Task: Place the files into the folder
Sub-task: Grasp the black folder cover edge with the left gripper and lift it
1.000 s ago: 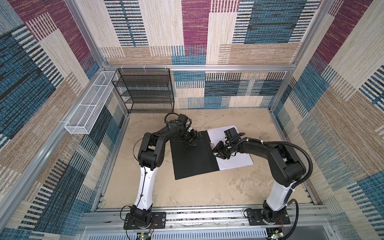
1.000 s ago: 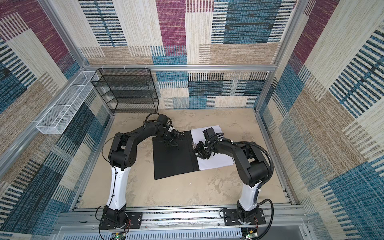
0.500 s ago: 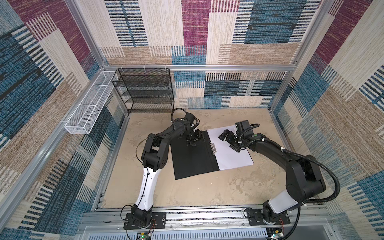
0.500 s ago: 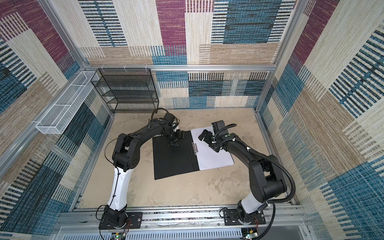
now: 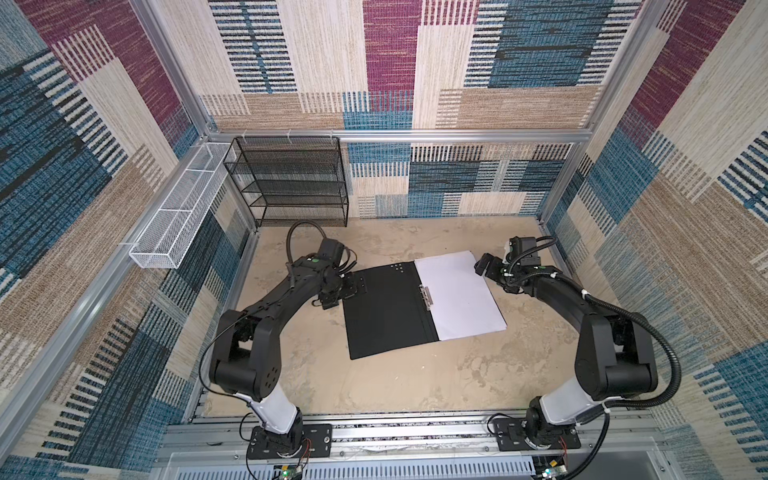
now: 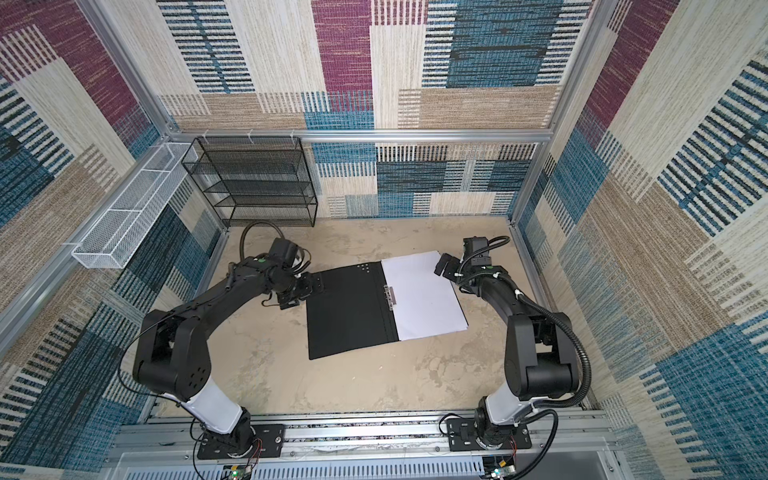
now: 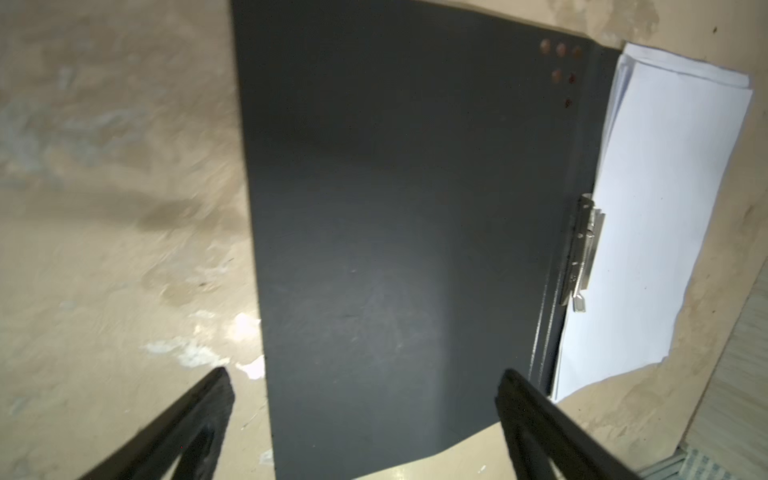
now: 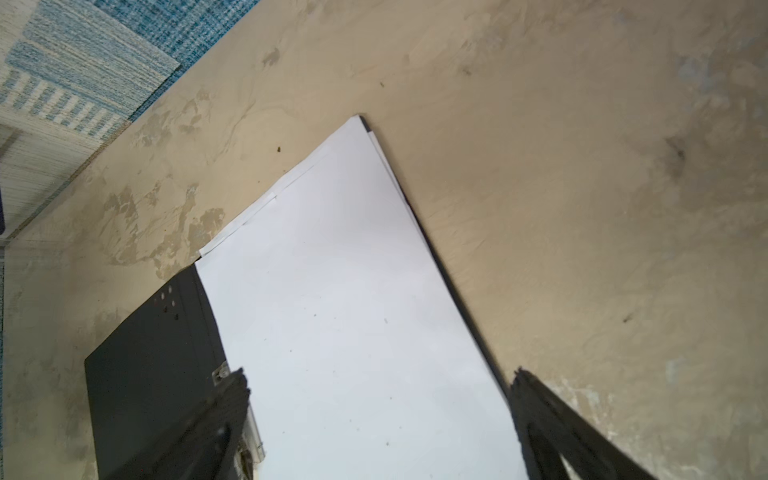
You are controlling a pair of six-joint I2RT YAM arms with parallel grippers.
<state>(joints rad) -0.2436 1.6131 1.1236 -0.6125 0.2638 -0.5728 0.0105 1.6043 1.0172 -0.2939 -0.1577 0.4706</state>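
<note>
Files [image 8: 353, 311] lie on the open black folder [image 8: 153, 374], right gripper [image 8: 379, 374] spread wide.

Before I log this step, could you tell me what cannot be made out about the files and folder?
Sheet count: paper stack's edges too thin in both top views.
Lower sheets' print: blank top sheet covers them, every view.
Folder outside: face down on the table, every view.
Metal clip's hold on the stack: unclear in left wrist view.
</note>
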